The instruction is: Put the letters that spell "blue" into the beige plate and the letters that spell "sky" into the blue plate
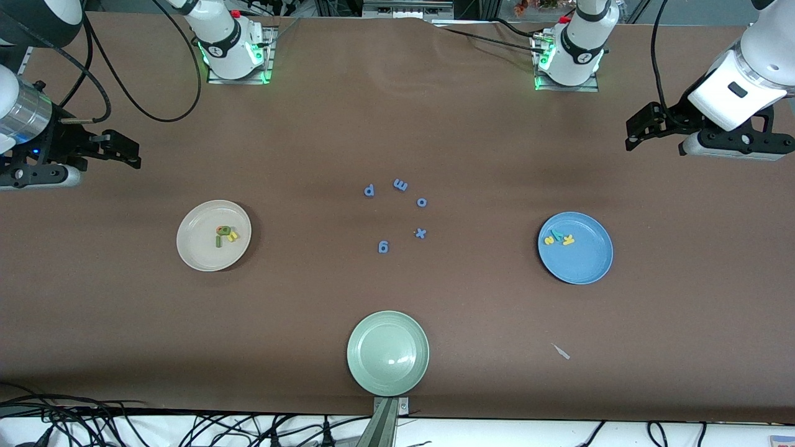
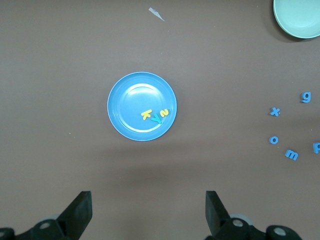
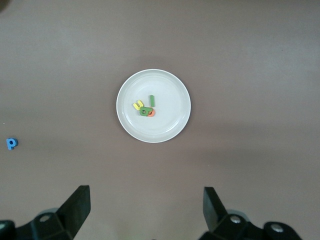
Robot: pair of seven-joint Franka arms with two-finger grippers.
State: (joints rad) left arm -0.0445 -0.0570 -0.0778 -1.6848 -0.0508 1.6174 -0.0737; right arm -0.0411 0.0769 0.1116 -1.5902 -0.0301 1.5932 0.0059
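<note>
Front view – blue letters (image 1: 397,211), pale green plate (image 1: 387,352) between plates – both grippers wide, empty

High front camera faces robots; wrist cameras look straight down.

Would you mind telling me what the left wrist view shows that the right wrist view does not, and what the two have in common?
Only the left wrist view shows the round mid-blue plate holding the small yellow s, yellow k and teal y, plus the pale green plate and the blue letters m, o, x and g.

Only the right wrist view shows the round cream-beige plate with the olive-green b, dark green l, yellow u and orange e.

Both show the blue letter p and the brown table.
</note>
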